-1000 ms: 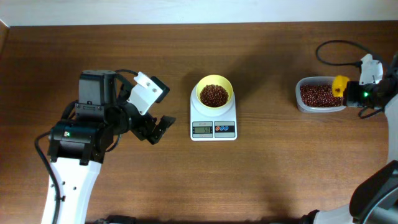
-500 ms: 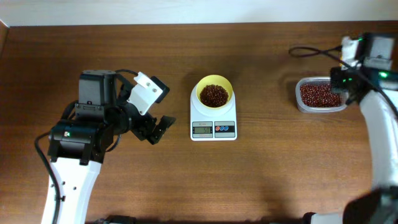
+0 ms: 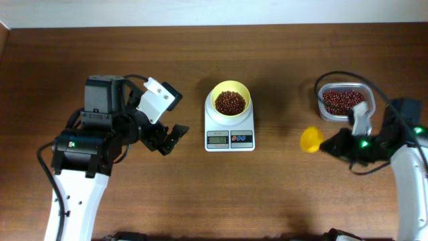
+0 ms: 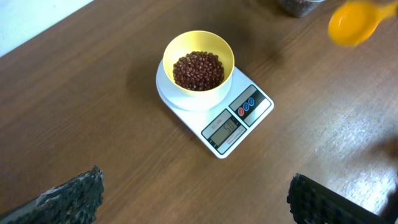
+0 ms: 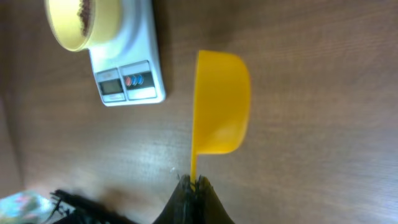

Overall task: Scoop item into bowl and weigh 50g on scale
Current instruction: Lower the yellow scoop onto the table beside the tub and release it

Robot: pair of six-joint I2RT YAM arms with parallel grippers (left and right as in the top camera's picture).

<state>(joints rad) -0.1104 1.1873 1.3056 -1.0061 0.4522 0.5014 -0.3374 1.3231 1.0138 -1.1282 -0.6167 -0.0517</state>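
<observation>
1. scale [image 3: 229,130]: white, flat on the brown wooden counter [image 3: 267,194], near the centre of the overhead view. its grey display and its red and blue buttons face the near edge of the counter. the display is lit, and reads about 50.

2. bowl [image 3: 231,99]: pale yellow, round, upright on the rear part of the scale platform. it leaves the display and buttons uncovered.

3. beans [image 3: 231,102]: a loose heap of dark red-brown grains inside the bowl, lying below its rim. more beans fill the clear tub [image 3: 344,100], which stands on the counter well to the right of the scale.

4. left pincer [image 3: 170,139]: jaws fully apart, nothing between them. it hangs above the counter just left of the scale and touches neither scale nor bowl. in the left wrist view both dark fingers [image 4: 74,193] sit at the lower corners, with scale and bowl in full view between them.

5. right pincer [image 5: 194,185]: clamped tight on the thin handle of the yellow scoop [image 3: 311,140]. the scoop is held above the counter between the scale and the tub, in front of the tub and apart from both. in the right wrist view its cup is turned on its side, with the opening towards the scale.
</observation>
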